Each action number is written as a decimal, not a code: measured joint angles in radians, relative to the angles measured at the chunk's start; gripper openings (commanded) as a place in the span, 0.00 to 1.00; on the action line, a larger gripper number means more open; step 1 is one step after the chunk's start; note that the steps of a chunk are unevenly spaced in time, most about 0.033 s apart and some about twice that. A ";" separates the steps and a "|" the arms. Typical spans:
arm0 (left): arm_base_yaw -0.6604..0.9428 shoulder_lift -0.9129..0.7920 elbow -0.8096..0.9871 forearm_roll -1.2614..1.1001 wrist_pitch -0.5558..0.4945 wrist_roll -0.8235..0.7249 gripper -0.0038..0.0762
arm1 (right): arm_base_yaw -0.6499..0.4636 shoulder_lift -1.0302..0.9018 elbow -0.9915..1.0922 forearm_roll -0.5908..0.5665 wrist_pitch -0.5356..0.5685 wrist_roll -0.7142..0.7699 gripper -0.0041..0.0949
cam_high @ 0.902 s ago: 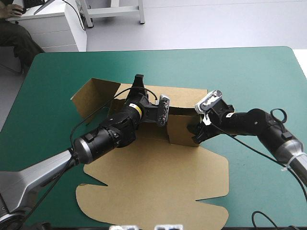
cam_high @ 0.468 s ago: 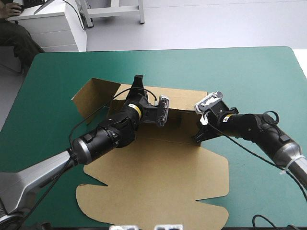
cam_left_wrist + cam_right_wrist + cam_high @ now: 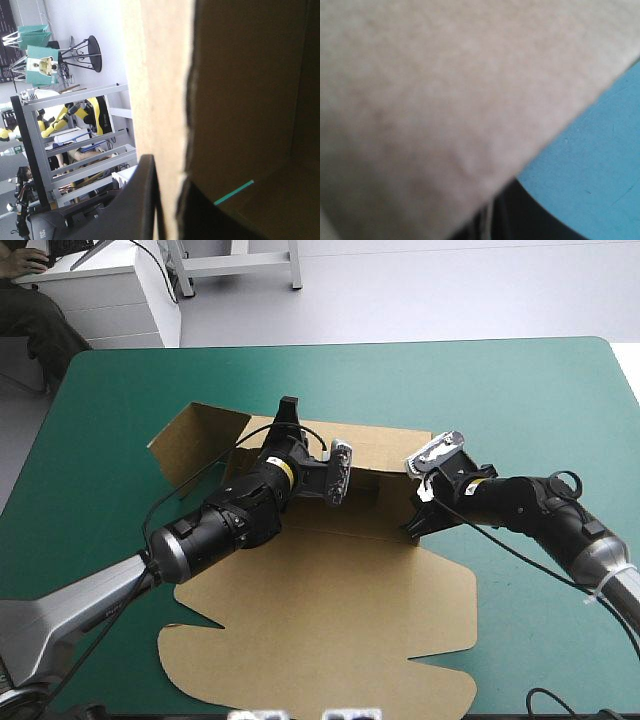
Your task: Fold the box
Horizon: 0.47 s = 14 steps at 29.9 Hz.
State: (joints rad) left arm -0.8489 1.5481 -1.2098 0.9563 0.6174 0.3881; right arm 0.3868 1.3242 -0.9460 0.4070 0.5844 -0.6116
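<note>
Your left gripper [image 3: 167, 212] pinches the rough-cut raised far wall of the brown box [image 3: 330, 610]. Whether your right gripper [image 3: 412, 524] grips it, you cannot tell.

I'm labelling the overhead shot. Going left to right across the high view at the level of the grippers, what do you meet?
Teal-green cover → raised box flap → left gripper → right gripper → cover again.

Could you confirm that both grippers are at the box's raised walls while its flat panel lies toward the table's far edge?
Not quite: the high view shows that flat panel toward the near edge of the table. The left gripper and right gripper are indeed at the raised walls.
</note>
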 measured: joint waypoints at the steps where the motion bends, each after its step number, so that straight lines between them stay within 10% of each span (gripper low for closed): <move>1: 0.000 0.000 0.000 0.000 0.000 0.000 0.04 | 0.000 0.000 -0.001 0.000 0.003 -0.001 0.02; 14: -0.001 0.000 0.000 0.003 0.004 0.000 0.04 | -0.006 0.000 -0.006 -0.001 0.018 0.004 0.02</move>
State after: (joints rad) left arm -0.8498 1.5481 -1.2098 0.9592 0.6216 0.3877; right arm 0.3812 1.3242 -0.9523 0.4062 0.6028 -0.6077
